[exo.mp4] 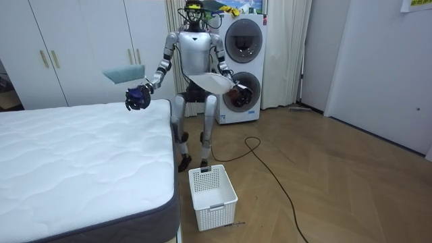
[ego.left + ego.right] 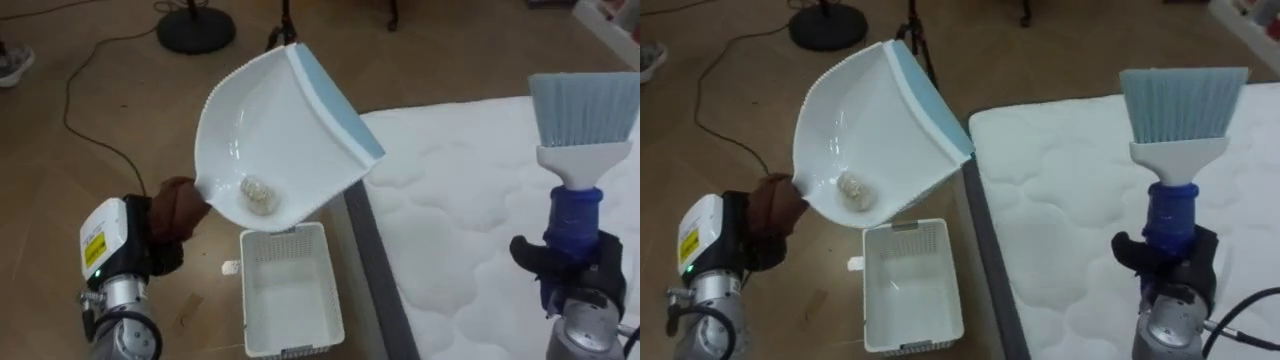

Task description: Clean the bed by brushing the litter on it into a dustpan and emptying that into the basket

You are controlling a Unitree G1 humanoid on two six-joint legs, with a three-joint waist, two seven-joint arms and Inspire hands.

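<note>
My left hand is curled round the handle of a white dustpan with a light blue lip. I hold it tilted, lip upward, over the floor beside the bed. A small crumpled scrap lies in its low end near the handle. Directly below, a white slotted basket stands on the floor. My right hand grips the blue handle of a brush, bristles up, above the white quilted mattress. In the room view I stand at the bed's far corner, with the dustpan over the floor.
The mattress's grey edge runs close along the basket's right side. A black lamp base and a cable lie on the wooden floor behind. Stacked washing machines and wardrobes stand behind me.
</note>
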